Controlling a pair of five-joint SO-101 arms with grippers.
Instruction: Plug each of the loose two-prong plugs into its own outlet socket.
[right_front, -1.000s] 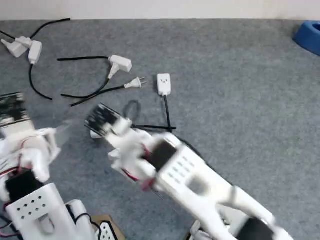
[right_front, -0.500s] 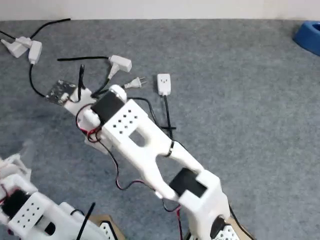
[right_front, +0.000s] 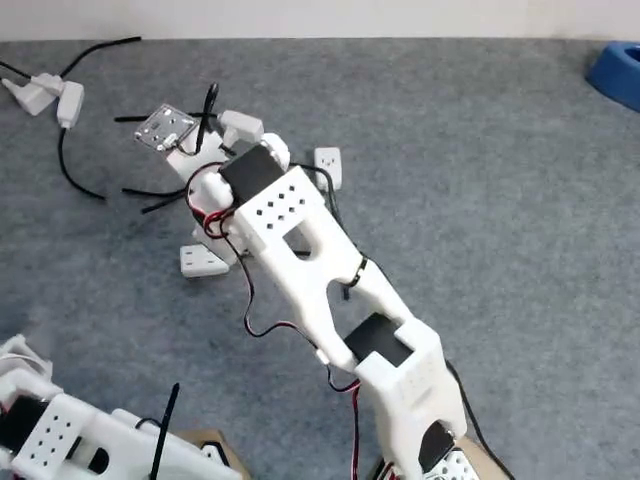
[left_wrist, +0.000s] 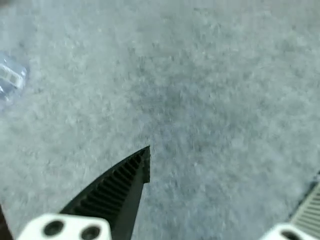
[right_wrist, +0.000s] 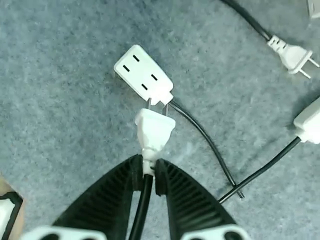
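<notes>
— Grey carpet (right_front: 480, 180) all over, and plenty lying on it: black cords (right_front: 140, 191) looping on the far left, a joined plug-and-socket pair (right_front: 50, 95) in the far left corner, and a blue dish (right_front: 615, 68) at the far right edge.

— And the right arm (right_front: 300, 240) stretches right across the middle. It covers part of a second socket (right_front: 327, 160) on its far side.

— What about the right gripper?

— The right gripper (right_wrist: 147, 167) is pinched on the neck of a white two-prong plug (right_wrist: 154, 129), right where its cord begins. The plug body sticks out just past the fingertips, prongs leading.

— And the target?

— The outlet block (right_wrist: 143, 75) lies flat straight ahead, slots facing up. The prongs hover above the block's end, just beside the spot where the block's own black cord (right_wrist: 205, 140) comes out. They hang in the air, outside the slots.

— Anything crowding it?

— A loose plug (right_wrist: 292, 55) lies off to one side, well apart. There's a white adapter (right_wrist: 311, 120) at the frame edge, and its lead crosses the block's cord. A cardboard corner (right_wrist: 7, 210) shows down near the gripper's base.

— Left side?

— The left gripper (left_wrist: 225, 185) hangs over the carpet with its fingers spread wide, one black finger (left_wrist: 120, 192) jutting forward. A blurred pale object (left_wrist: 10, 77) lies off to the side; I can't tell what it is.
</notes>
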